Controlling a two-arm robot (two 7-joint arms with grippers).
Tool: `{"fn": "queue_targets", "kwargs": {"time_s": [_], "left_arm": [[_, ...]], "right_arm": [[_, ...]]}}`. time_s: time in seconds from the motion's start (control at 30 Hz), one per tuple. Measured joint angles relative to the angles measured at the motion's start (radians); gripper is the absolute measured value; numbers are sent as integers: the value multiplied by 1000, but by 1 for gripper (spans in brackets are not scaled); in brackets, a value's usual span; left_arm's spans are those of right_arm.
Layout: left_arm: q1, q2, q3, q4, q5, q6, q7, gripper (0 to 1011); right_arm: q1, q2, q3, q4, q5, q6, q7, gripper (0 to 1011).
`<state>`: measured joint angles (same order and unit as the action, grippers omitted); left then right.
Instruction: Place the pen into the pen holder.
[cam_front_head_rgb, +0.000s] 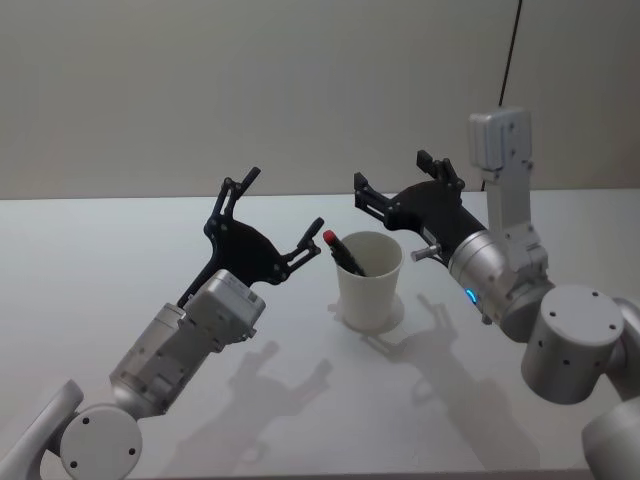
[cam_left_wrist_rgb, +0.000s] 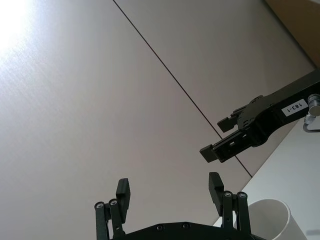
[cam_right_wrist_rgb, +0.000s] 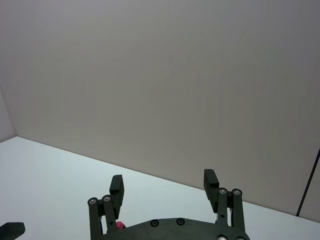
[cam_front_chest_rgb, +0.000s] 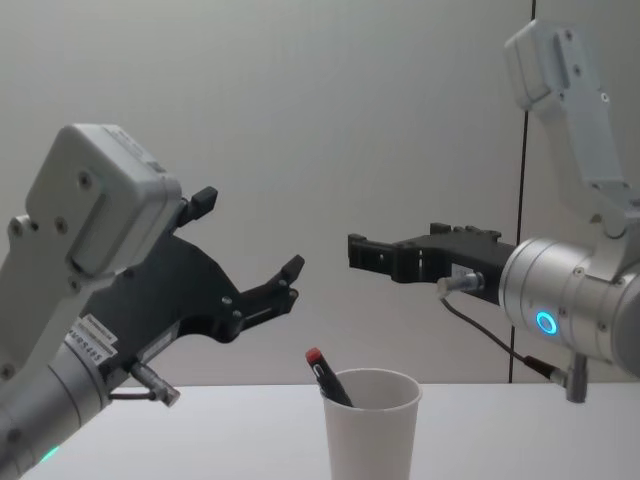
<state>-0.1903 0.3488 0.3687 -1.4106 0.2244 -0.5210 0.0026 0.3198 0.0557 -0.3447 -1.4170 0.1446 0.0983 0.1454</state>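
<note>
The pen (cam_front_head_rgb: 345, 256) leans inside the cup (cam_front_head_rgb: 369, 281) on the table (cam_front_head_rgb: 100, 260) — we judge the placing done. Our left gripper (cam_front_head_rgb: 285, 215) and right gripper (cam_front_head_rgb: 395, 180) hang above it, jaws spread, empty — next we'd only pull back.

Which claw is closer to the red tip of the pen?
The left claw. Its lower finger ends just beside the pen sticking out of the pen holder. The right claw hovers higher, behind the cup. Both are open and empty.
</note>
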Motion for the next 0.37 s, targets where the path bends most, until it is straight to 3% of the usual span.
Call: {"fn": "queue_targets", "kwargs": {"time_s": [0.37], "left_arm": [[0,0,0,0,0,0,0,1004]], "right_arm": [[0,0,0,-1,0,-1,0,1002]]}}
